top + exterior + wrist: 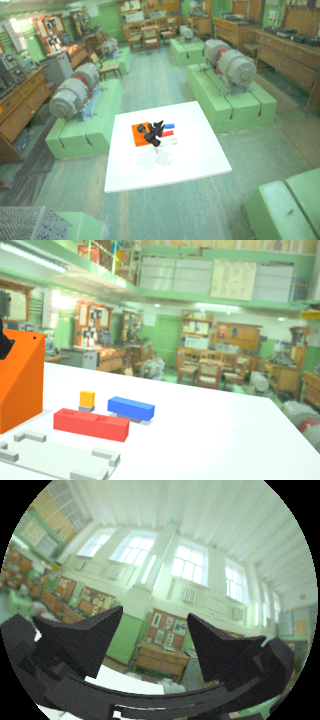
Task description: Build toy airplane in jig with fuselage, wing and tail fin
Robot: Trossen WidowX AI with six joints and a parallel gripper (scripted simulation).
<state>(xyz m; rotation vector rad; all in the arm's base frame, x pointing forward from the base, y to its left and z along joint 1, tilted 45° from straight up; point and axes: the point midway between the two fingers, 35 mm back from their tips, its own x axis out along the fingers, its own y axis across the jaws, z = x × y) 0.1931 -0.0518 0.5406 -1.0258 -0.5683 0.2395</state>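
Observation:
The red fuselage (pixel 167 133) (pixel 90 427) lies flat behind the jig, with two open sockets in its top. The pale grey jig (pixel 169 142) (pixel 54 455) has raised corner brackets and holds nothing. The blue wing (pixel 169 126) (pixel 130 408) rests on a dark grey support behind the fuselage. The yellow tail fin (pixel 87 398) stands upright on a small grey support; it is hidden in the top view. My gripper (pixel 163 123) (pixel 156 613) is open and empty, raised above the table, and the wrist view looks toward the room's wall and windows.
A large orange block with a sloped face (pixel 137 135) (pixel 25 384) stands left of the parts, with the black arm over it. The white table (pixel 191 160) (pixel 206 436) carries everything, and its edges show in the top view.

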